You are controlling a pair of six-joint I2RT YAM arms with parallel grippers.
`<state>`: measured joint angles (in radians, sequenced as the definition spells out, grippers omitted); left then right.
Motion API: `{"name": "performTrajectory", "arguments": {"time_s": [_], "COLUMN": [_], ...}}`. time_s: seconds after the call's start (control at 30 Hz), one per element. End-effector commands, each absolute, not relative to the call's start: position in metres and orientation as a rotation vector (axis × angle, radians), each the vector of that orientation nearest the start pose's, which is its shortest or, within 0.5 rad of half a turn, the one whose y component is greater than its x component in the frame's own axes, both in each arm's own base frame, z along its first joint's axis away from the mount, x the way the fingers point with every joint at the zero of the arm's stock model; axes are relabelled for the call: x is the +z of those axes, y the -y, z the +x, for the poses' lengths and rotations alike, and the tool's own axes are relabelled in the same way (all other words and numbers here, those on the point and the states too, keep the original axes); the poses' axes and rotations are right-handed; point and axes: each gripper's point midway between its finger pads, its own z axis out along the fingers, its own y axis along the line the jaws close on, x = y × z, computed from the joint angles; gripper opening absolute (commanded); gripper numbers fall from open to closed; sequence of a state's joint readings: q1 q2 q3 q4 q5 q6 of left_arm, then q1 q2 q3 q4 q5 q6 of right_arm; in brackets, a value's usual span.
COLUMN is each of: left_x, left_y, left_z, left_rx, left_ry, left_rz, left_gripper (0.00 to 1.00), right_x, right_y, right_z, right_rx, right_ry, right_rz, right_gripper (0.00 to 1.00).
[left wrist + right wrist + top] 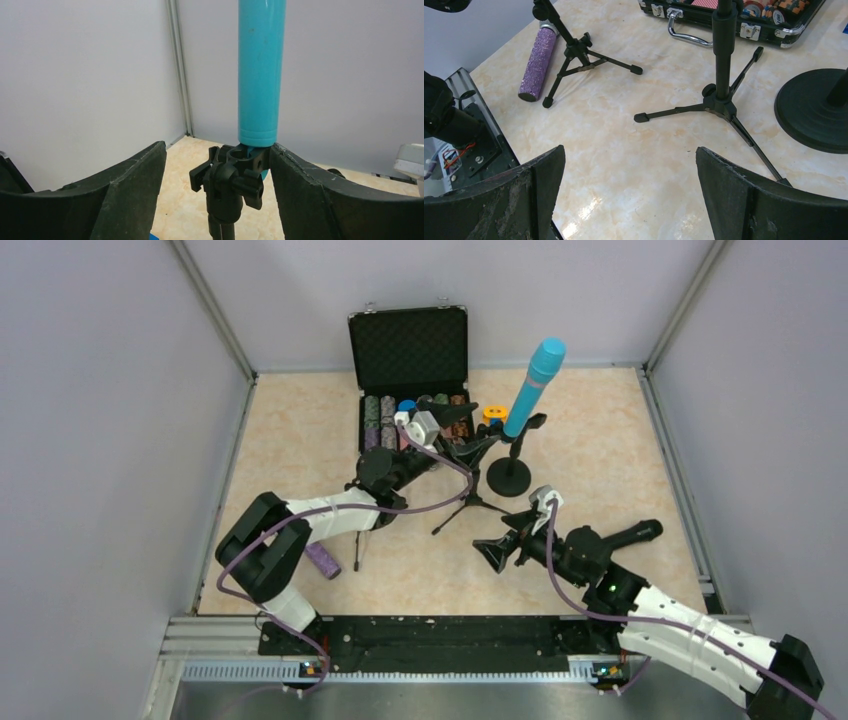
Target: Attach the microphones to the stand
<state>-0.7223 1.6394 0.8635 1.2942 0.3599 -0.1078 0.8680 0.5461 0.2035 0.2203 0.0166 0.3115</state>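
Note:
The all-cyan microphone (536, 380) stands tilted in the clip of a tripod stand (509, 477); it also shows in the left wrist view (257, 70). My left gripper (460, 430) is open around the clip head (227, 177) of that tripod stand (468, 480), with nothing gripped. The glittery purple microphone (322, 560) lies on the table by the left arm and shows in the right wrist view (539, 62). A black microphone (632, 534) lies beside my right arm. My right gripper (497, 552) is open and empty above bare table (630, 150).
An open black case (408, 360) of poker chips stands at the back. A small tripod (574, 50) stands next to the purple microphone. The tripod stand's legs (723, 100) and the round base (814, 110) lie ahead of my right gripper. Grey walls enclose the table.

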Motion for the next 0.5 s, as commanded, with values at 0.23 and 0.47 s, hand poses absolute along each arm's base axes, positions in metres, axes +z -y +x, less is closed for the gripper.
{"name": "performTrajectory", "arguments": {"time_s": [0.23, 0.47], "left_x": [0.386, 0.393], "left_y": [0.341, 0.336], "left_z": [0.302, 0.29], "left_rx": [-0.901, -0.93], "left_ry": [-0.821, -0.862], "left_rz": [0.57, 0.592], "left_gripper": [0.9, 0.94], "right_x": [0.185, 0.182], "right_y": [-0.231, -0.233], "right_z": [0.183, 0.184], "right_rx": [0.898, 0.899], "right_ry": [-1.621, -1.637], "right_rz": [-0.441, -0.444], "right_gripper": [0.99, 0.99]}}
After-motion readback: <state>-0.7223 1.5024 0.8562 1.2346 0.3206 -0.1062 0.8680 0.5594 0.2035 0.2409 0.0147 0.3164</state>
